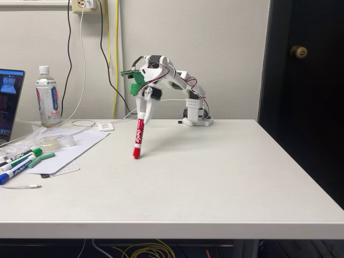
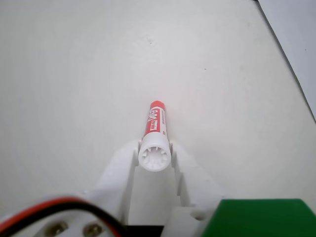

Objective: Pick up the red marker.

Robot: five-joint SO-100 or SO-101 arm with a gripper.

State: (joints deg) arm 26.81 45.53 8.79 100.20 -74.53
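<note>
One red marker – cap down, pinched in the claw, one table.

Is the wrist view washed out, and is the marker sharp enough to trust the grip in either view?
Wrist view: the table is overexposed to near white with little shadow, but the red marker and its white end between the gripper fingers are fairly sharp; the foreground cable is blurred. Fixed view: even light, soft shadow under the marker, label legible, no glare.
</note>
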